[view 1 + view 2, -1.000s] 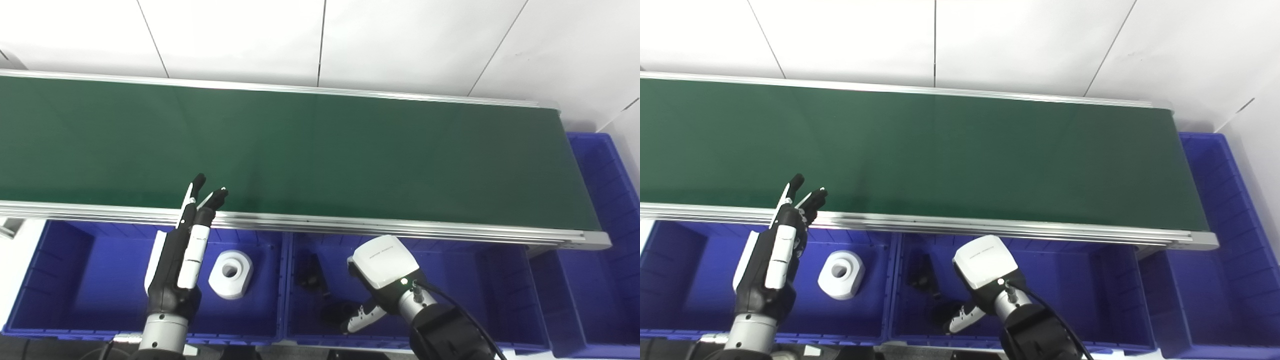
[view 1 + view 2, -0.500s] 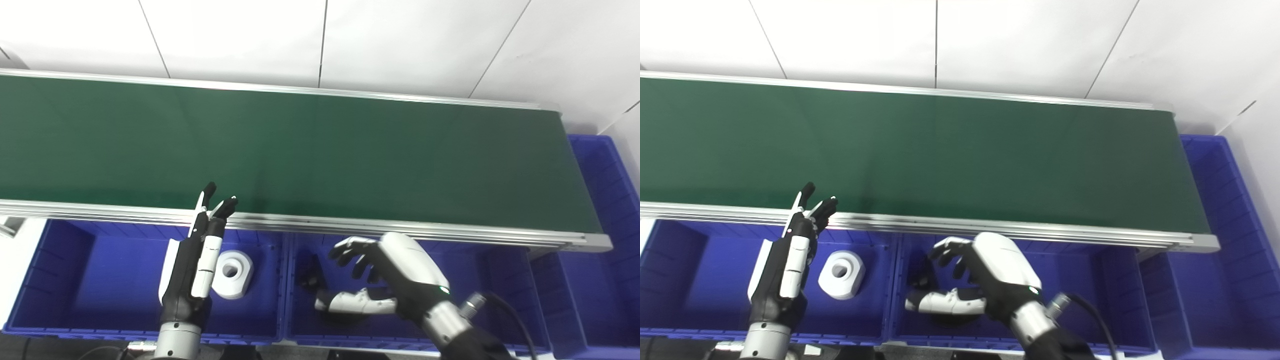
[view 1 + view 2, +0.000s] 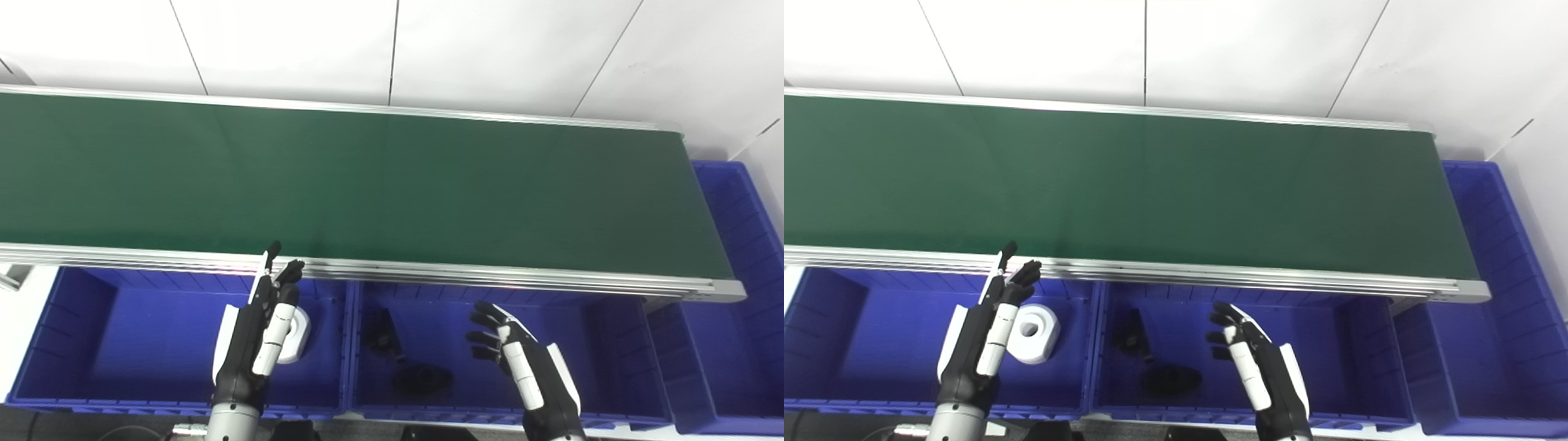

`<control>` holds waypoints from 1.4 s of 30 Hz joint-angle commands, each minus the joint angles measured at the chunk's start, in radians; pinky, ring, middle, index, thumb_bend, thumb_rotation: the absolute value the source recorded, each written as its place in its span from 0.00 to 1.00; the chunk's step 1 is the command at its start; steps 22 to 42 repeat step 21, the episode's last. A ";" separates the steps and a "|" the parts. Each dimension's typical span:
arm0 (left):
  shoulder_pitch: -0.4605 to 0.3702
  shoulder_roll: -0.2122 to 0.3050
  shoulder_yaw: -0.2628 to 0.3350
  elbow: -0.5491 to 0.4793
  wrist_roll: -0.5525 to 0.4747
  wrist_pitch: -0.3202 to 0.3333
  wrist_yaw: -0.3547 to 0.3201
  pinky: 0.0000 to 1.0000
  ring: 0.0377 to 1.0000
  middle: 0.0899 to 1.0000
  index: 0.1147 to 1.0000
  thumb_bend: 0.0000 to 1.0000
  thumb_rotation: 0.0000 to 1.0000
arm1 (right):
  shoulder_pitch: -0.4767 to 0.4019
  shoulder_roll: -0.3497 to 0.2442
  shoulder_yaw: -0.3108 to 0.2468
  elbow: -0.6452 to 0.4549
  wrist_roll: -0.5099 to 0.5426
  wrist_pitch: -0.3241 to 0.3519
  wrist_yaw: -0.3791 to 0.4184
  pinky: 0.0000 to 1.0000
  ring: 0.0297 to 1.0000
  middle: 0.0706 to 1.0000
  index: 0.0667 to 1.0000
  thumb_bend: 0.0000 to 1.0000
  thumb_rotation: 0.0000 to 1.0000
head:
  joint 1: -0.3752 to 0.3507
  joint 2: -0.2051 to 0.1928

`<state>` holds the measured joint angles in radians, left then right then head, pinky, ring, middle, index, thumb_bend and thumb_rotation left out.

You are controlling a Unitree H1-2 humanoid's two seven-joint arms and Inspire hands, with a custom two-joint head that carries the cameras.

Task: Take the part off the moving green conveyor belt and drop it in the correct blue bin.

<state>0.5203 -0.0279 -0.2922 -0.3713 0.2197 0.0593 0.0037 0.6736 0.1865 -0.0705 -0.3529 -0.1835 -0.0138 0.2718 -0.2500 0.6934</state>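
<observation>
The green conveyor belt (image 3: 380, 184) carries no part in either view. My left hand (image 3: 257, 337) is open and empty, fingers straight, above the left blue bin (image 3: 122, 324), partly covering a white part (image 3: 300, 334) that lies in it. My right hand (image 3: 527, 367) is open and empty, fingers spread, above the middle blue bin (image 3: 612, 349). Two black parts lie in that bin: a long one (image 3: 383, 327) and a rounded one (image 3: 422, 380), left of my right hand.
A third blue bin (image 3: 741, 275) stands at the belt's right end. The belt's aluminium rail (image 3: 490, 278) runs between the belt and the bins. A white tiled wall (image 3: 392, 49) is behind the belt.
My right hand turned over from palm-down inside the middle bin, opened and drew back right toward me; a black part now lies where it was. My left hand drifted right and nearer.
</observation>
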 commanded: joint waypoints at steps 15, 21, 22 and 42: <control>-0.055 0.007 0.067 0.092 0.017 -0.298 0.050 0.96 0.98 0.98 0.97 0.63 0.98 | -0.074 -0.043 0.111 0.171 -0.004 -0.401 -0.255 0.91 0.97 1.00 1.00 0.79 0.99 | -0.068 -0.086; -0.070 0.019 0.083 0.134 0.041 -0.346 0.052 0.98 1.00 1.00 0.97 0.63 1.00 | -0.089 -0.065 0.136 0.207 -0.012 -0.439 -0.285 0.91 0.97 1.00 1.00 0.77 0.95 | -0.090 -0.108; -0.070 0.019 0.083 0.134 0.041 -0.346 0.052 0.98 1.00 1.00 0.97 0.63 1.00 | -0.089 -0.065 0.136 0.207 -0.012 -0.439 -0.285 0.91 0.97 1.00 1.00 0.77 0.95 | -0.090 -0.108; -0.070 0.019 0.083 0.134 0.041 -0.346 0.052 0.98 1.00 1.00 0.97 0.63 1.00 | -0.089 -0.065 0.136 0.207 -0.012 -0.439 -0.285 0.91 0.97 1.00 1.00 0.77 0.95 | -0.090 -0.108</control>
